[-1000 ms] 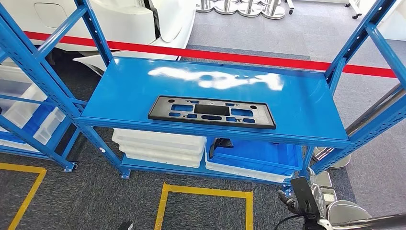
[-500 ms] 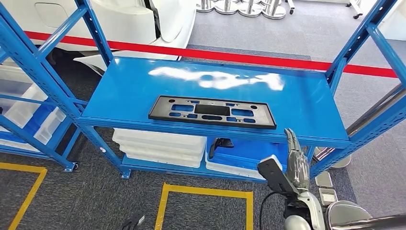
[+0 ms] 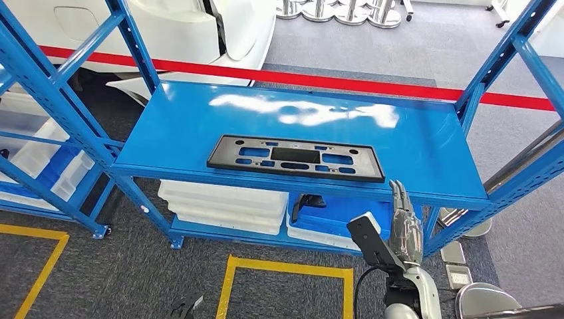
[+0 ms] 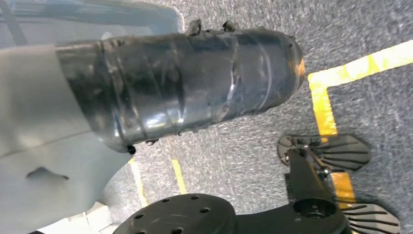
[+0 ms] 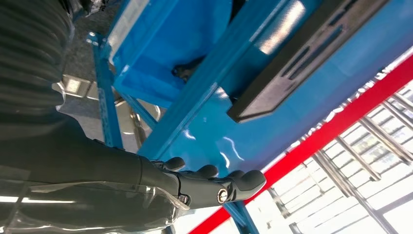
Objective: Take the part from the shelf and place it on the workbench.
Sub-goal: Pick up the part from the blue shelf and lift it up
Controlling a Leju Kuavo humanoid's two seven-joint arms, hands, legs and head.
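We see the part (image 3: pixel 295 157), a flat black rectangular frame with cut-outs, lying flat on the top board of the blue shelf (image 3: pixel 425 143), near the front edge and about midway along it. Nothing touches it.

The right hand (image 3: pixel 403 222) is raised in front of the shelf, below and to the right of the part, just short of the front edge of the board. Its fingers (image 5: pixel 214 185) are stretched out nearly straight and side by side, holding nothing; we read it as open. From the right wrist we see the same dark fingers reaching toward the board, with the part's end (image 5: pixel 292 63) lying beyond them, apart from the hand.

We cannot tell the state of the left hand: the left wrist view looks down at grey carpet with yellow floor tape (image 4: pixel 324 97), and we cannot make out fingers.

Lower level of the shelf: white trays (image 3: pixel 223 206) stacked on the left, a blue bin (image 3: pixel 342 209) on the right with a small dark object (image 3: pixel 307 201) at its left edge.

Far behind the shelf a red barrier belt runs above the floor, with a white body (image 3: pixel 199 26) beyond it. A yellow taped square (image 3: pixel 287 269) marks the floor near us.
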